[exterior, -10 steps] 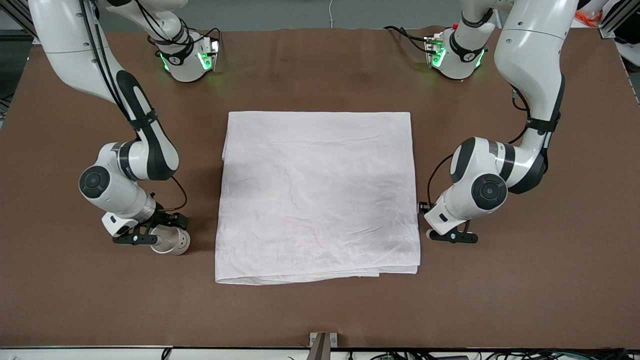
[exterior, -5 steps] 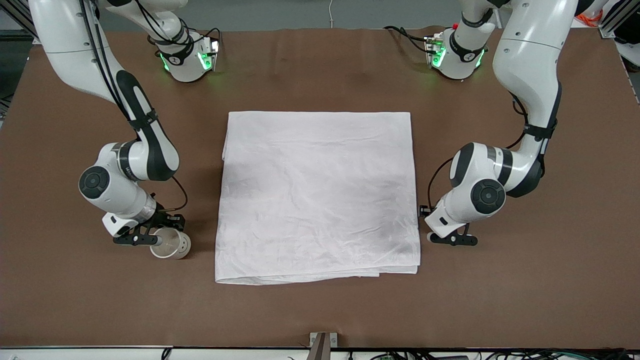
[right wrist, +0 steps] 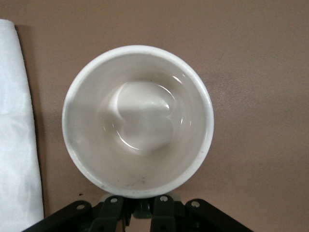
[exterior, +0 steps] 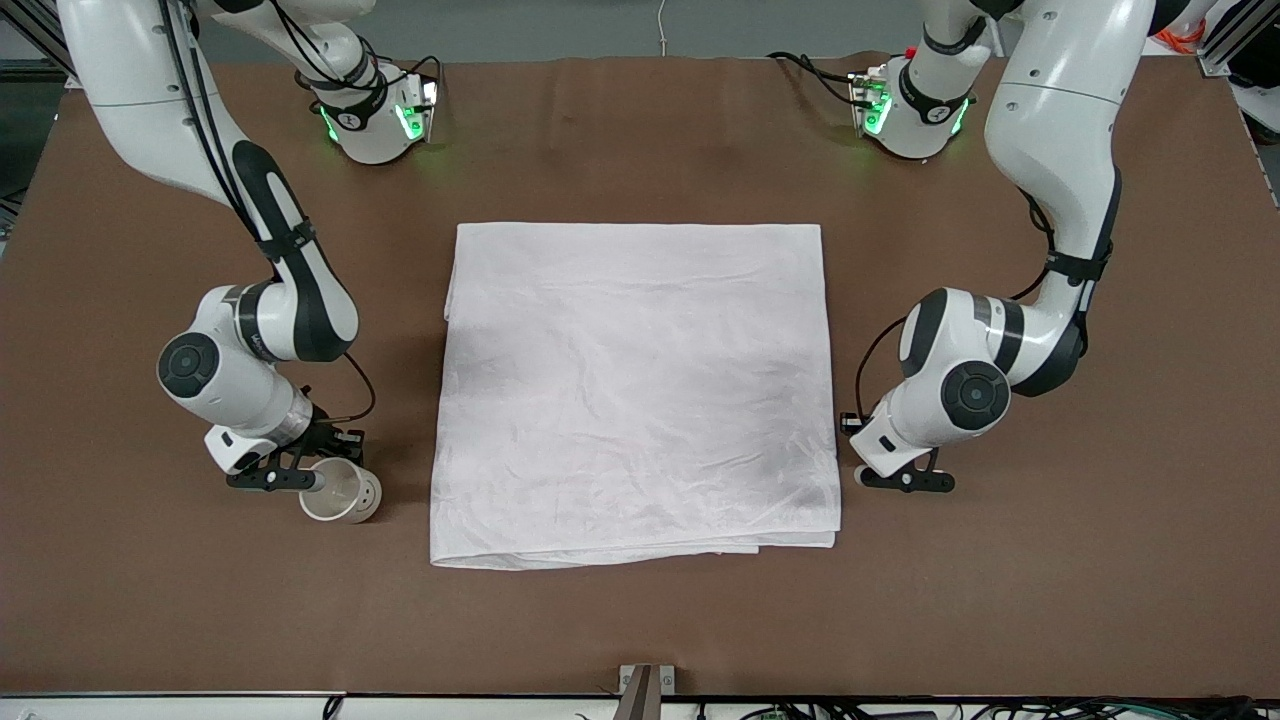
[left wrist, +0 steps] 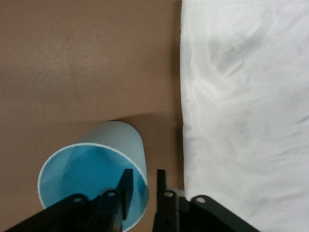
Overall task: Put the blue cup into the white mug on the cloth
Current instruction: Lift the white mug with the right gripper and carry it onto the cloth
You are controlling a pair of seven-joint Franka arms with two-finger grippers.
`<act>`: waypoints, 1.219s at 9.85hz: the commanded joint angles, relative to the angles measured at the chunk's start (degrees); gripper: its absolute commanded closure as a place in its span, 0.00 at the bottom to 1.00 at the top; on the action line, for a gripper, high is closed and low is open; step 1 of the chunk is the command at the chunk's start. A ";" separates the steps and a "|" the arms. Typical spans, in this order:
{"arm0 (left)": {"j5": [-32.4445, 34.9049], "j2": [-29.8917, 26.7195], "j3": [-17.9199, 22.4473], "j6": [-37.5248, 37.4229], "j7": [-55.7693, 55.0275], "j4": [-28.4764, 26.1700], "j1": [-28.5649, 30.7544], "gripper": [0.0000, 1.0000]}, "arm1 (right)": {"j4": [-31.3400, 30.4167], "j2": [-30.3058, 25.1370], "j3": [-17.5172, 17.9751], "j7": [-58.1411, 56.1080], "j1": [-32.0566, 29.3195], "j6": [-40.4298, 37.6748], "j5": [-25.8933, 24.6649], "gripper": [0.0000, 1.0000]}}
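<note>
Cloth (exterior: 634, 392): white, wrinkled, folded roughly square, flat on the middle of the brown worktop (exterior: 640, 620); nothing rests on it.

White mug (exterior: 342, 492): off the cloth, just beside its edge toward my right arm's end of the worktop, near the cloth's corner closest to the front camera. Empty, glossy inside (right wrist: 138, 121). Whether its base touches the worktop I cannot tell for certain.

Right gripper (exterior: 300, 478): at the mug; fingers drawn close together at the rim, seemingly pinching the part of the mug nearest the wrist, though the contact itself is hidden.

Blue cup (left wrist: 96, 174): off the cloth, just beside its edge toward my left arm's end; light blue outside, brighter blue inside, tilted. In the front view my left arm hides it.

Left gripper (left wrist: 143, 187): fingers closing on the cup's wall, one inside the rim, one outside, the cloth's edge close alongside.
</note>
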 commanded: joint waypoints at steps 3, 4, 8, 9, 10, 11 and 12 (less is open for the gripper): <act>1.10 -0.21 -0.01 0.48 0.17 0.38 0.15 1.00 | 0.45 -5.90 0.37 -0.29 -0.06 -10.02 0.88 0.98; 1.10 -0.82 -0.01 0.13 0.53 0.47 0.41 1.00 | 0.97 -7.67 0.37 0.06 0.03 -12.76 0.97 0.98; 1.10 -5.91 0.17 -0.66 0.53 1.34 0.50 1.00 | 1.24 -11.45 1.07 11.08 5.80 -16.82 2.03 0.98; 1.10 -6.45 0.26 -2.49 0.53 2.91 0.42 1.00 | 1.24 -12.77 1.07 17.93 10.18 -18.13 2.03 0.98; 1.10 -6.46 0.26 -5.56 0.53 6.06 0.33 1.00 | 1.42 -14.00 1.07 24.35 14.66 -19.89 2.03 0.98; 1.10 -6.37 0.17 -8.11 0.53 8.61 0.15 1.00 | 1.85 -14.36 0.98 30.76 19.75 -19.82 1.94 0.98; 1.10 -6.28 0.17 -9.53 0.53 10.12 -0.11 1.00 | 2.90 -14.02 0.98 36.83 24.76 -19.55 1.68 0.98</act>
